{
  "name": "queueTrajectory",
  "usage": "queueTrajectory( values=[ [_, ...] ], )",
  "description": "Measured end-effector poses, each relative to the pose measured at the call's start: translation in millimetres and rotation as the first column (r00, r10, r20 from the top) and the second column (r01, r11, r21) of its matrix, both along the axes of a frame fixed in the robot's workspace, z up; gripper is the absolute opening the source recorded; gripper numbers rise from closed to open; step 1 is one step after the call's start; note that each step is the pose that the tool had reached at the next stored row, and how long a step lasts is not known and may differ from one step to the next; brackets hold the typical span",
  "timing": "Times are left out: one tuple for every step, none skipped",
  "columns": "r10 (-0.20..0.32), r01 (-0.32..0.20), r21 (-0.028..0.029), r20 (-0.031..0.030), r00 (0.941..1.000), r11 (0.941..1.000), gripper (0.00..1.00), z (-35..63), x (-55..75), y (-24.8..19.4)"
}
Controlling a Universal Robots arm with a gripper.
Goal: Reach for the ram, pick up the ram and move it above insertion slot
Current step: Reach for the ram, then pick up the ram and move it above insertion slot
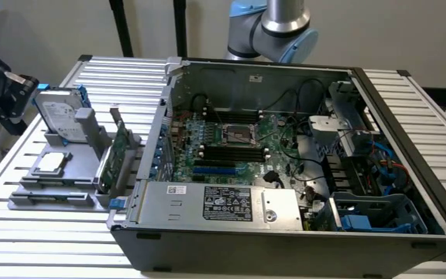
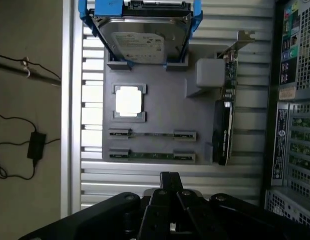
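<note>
Slatted metal table; the reach for the ram.
The ram lies in the grey holder's near groove, at the exterior view's left; the gripper hovers apart from it, jaws closed; best open them, centred over the stick's middle.

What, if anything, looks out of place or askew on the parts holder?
Nothing stands out. The ram lies straight in its groove on the grey holder; the hard drive, the processor chip and the bracketed card sit squarely in their seats.
</note>
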State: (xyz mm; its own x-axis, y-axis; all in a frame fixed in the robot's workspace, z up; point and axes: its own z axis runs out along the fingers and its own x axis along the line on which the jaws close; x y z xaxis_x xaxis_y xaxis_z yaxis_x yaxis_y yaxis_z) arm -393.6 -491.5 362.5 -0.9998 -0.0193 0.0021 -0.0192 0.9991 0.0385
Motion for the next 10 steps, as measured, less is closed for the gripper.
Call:
queueTrajectory(
  values=[
    [0.000, 0.000, 0.0000, -0.0002, 1.0000, 1.0000, 0.11, 0.0, 0.0, 0.0],
    [0.000, 0.000, 0.0000, -0.0003, 1.0000, 1.0000, 0.11, 0.0, 0.0, 0.0],
    [0.000, 0.000, 0.0000, -0.0003, 1.0000, 1.0000, 0.11, 0.0, 0.1, -0.1],
    [0.000, 0.000, 0.0001, -0.0003, 1.0000, 1.0000, 0.11, -0.1, 0.1, -0.1],
    [0.001, -0.001, 0.0001, -0.0004, 1.0000, 1.0000, 0.11, -0.2, 0.1, -0.1],
    [0.007, -0.007, 0.0001, -0.0005, 1.0000, 1.0000, 0.11, -0.2, 0.1, -0.1],
    [0.023, -0.023, 0.0002, -0.0005, 0.9997, 0.9997, 0.11, -0.3, 0.1, 0.0],
    [0.043, -0.043, 0.0002, -0.0004, 0.9991, 0.9991, 0.11, -0.5, 0.1, 0.0],
    [0.061, -0.061, 0.0001, -0.0004, 0.9982, 0.9982, 0.11, -0.6, 0.1, -0.1],
    [0.079, -0.079, 0.0001, -0.0005, 0.9969, 0.9969, 0.11, -0.7, 0.1, -0.1]
  ],
)
